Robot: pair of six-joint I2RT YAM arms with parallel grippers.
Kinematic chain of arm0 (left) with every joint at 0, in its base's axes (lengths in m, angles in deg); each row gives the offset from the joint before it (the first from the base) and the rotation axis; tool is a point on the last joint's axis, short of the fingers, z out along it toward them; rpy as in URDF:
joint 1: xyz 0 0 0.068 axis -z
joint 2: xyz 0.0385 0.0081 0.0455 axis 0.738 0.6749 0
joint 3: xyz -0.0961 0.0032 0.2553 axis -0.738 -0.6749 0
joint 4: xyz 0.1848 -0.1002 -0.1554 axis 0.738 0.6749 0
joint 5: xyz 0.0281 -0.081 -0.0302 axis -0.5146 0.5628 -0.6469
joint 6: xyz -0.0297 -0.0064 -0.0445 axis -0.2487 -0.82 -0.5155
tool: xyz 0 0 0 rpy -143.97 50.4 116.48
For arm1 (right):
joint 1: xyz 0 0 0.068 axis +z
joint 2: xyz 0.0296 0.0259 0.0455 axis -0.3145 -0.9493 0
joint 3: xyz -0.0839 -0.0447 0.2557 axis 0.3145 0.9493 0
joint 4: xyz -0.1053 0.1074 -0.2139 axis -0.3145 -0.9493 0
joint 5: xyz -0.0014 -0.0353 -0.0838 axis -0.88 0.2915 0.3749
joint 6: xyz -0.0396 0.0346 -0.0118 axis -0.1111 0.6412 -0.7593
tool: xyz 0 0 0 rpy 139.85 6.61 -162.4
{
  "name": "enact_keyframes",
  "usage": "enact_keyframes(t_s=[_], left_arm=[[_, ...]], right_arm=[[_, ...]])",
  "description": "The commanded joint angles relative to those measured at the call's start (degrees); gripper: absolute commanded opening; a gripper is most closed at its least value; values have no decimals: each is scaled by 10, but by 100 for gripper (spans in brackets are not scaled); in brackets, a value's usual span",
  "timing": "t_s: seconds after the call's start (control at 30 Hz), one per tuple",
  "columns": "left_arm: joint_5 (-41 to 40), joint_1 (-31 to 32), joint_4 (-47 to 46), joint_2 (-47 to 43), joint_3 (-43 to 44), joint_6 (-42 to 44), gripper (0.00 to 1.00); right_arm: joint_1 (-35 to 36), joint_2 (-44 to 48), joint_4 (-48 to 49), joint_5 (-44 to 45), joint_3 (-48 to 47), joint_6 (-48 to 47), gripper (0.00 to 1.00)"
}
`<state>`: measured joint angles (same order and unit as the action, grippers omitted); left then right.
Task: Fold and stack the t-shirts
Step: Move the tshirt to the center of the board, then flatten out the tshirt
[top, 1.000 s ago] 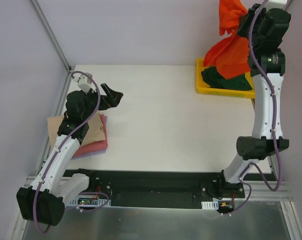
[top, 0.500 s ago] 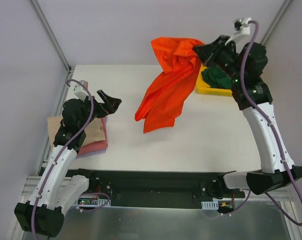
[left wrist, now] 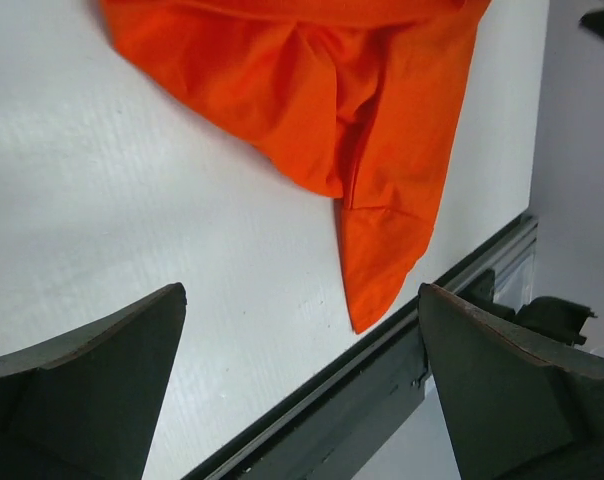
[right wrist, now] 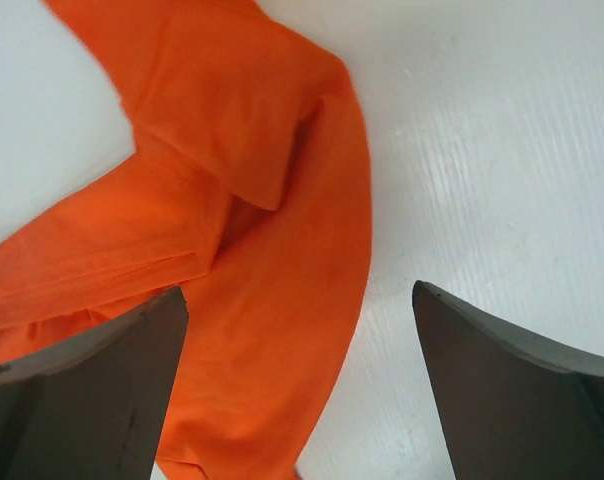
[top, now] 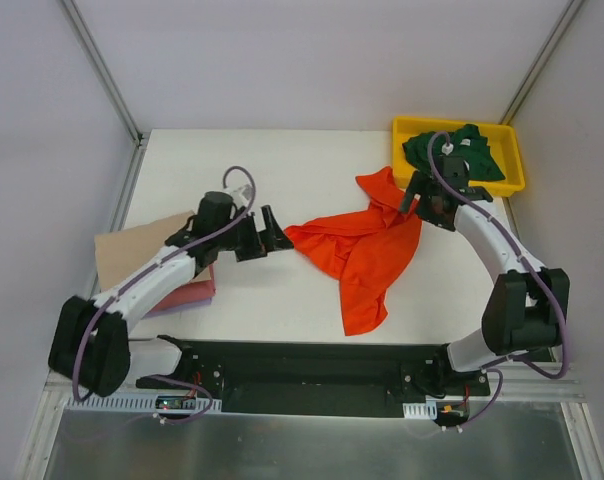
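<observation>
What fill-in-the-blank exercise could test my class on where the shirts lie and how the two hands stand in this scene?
1. The crumpled shirt on the white table, between the two arms, is ____ in colour.
2. The dark green shirt lies in the ____ tray.
3. The left hand and the right hand both have their fingers ____ and hold nothing.
4. The tan shirt lies on a folded shirt whose colour is ____.

Missing words: orange; yellow; open; pink.

orange t-shirt [top: 367, 250] lies crumpled centrally, green t-shirt [top: 460, 152] back-right, folded stack [top: 132, 252] left.
</observation>
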<state>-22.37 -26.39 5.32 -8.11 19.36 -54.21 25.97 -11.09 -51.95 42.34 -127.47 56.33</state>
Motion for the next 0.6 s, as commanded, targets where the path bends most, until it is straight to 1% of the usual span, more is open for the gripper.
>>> enact_keyframes(t_s=[0.0, 0.03, 0.1, 0.2, 0.23, 0.3, 0.4, 0.47, 0.57], left_arm=[[36, 57, -1, 109, 68, 22, 99], [35, 62, 0, 143, 82, 22, 99], [15, 63, 4, 180, 104, 20, 99], [-61, 63, 37, 223, 145, 26, 99], [-92, 62, 54, 238, 162, 29, 99], [-129, 62, 76, 270, 202, 31, 99], [-187, 62, 114, 327, 249, 10, 88], [-192, 62, 133, 370, 292, 6, 84], [-195, 62, 165, 425, 343, 11, 82]], right_arm=[[51, 50, 69, 4, -25, -131, 96], [61, 49, 84, -9, -24, -151, 96], [76, 27, 89, -52, -39, -186, 96], [98, -42, 78, -67, -89, -236, 96], [106, -81, 72, -62, -122, -244, 96], [120, -144, 57, -57, -180, -270, 96], [135, -261, -7, -40, -309, -288, 98], [135, -339, -51, -19, -402, -282, 98], [135, -440, -114, 17, -533, -270, 99]])
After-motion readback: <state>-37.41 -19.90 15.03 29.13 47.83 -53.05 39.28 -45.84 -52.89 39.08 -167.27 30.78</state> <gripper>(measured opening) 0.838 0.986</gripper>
